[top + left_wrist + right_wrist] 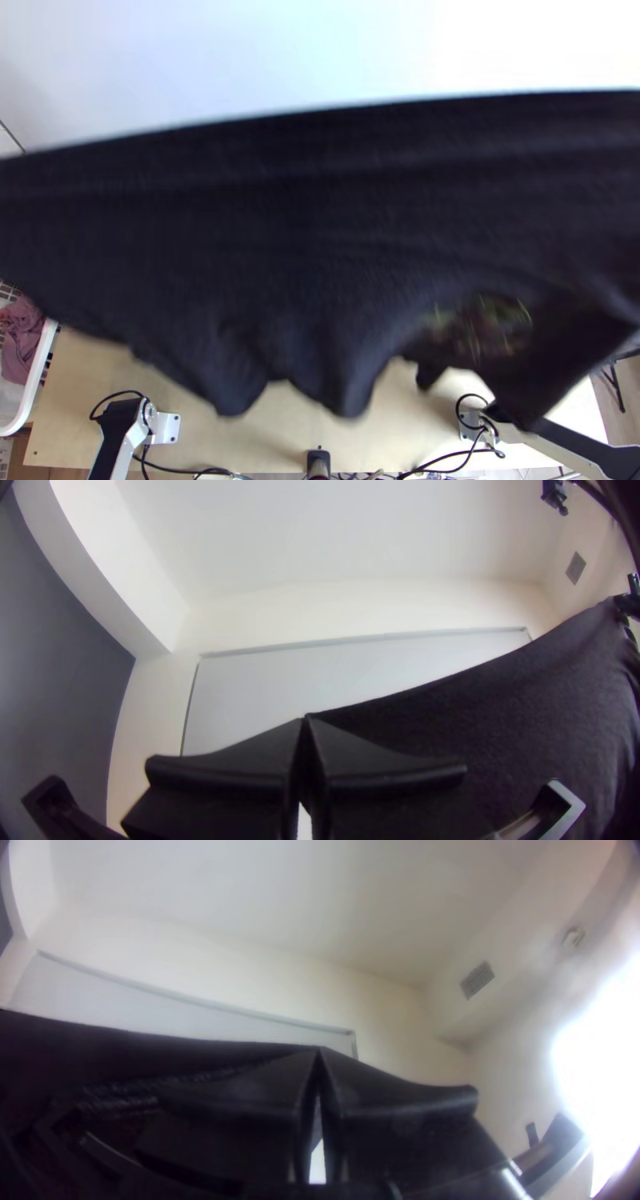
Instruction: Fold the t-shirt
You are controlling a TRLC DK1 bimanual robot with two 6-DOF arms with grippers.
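Landmark for all places: the worktop (80, 392). The dark t-shirt (264, 224) is up in the air above it, clear of its surface across the middle, spread wide from one side to the other. Upper edge drawn nearly straight; lower edge hangs in loose, rounded lobes. Toward the worktop's right side a patch with green and reddish marks shows on the cloth. No fold made.

Left pincer (305, 719): closed, tips together, gripping the shirt at one end of the taut edge. Right pincer (319, 1050): also closed, tips together, gripping the other end. Both are raised above the worktop. The exact part of the garment in each grip cannot be told.

Obstruction noted: from above, the shirt masks most of the worktop. Just beyond the worktop's left edge, a white basket (37, 374) with mauve cloth (22, 344) in it; the shirt's hanging part passes in front of the basket in the top view. Along the worktop's near edge, black cables (180, 470) run between the arm bases, and a dark upright fitting (318, 461) sits near the middle.
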